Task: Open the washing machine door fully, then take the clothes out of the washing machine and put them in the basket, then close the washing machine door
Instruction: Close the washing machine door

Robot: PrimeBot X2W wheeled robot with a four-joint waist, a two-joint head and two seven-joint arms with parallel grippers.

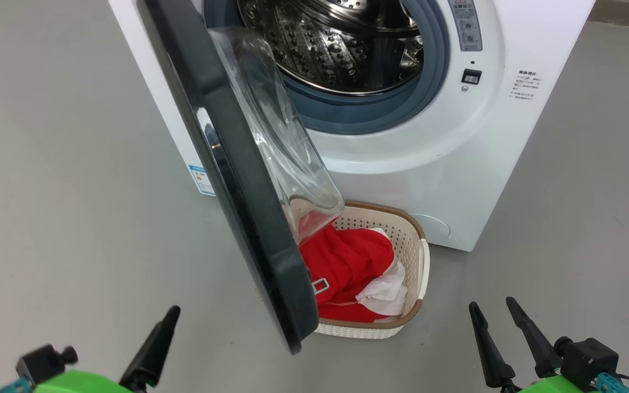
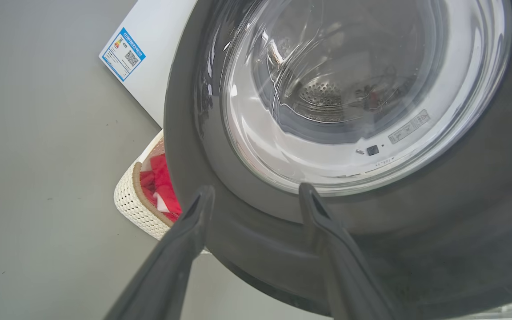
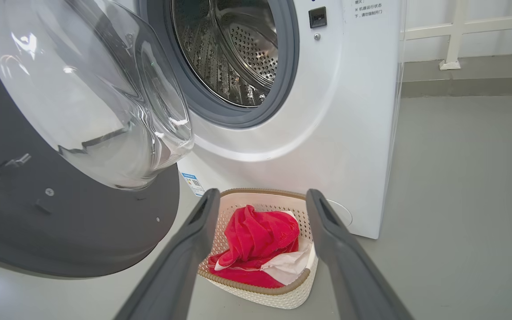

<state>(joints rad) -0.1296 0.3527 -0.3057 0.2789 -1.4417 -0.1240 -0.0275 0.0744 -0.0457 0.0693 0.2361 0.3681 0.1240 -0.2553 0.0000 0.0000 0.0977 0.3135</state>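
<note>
head view: right end effector spread, empty; basket holding clothes ahead-left, set under washing machine for unloading | left wrist view: left end effector spread, empty; door rim just beyond tips, judged positioned for closing | right wrist view: drum seen empty ahead.

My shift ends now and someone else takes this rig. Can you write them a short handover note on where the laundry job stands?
Grippers: the left gripper is open and empty, fingers pointing at the outer black rim of the washing machine door. The right gripper is open and empty, held low, aimed at the basket.
Things: the door stands open, swung out at the basket's left side. The clothes lie in the basket, on the floor before the washing machine. The drum looks empty as far as it shows.
Done: door opened, clothes moved.
Left: close the door.
</note>
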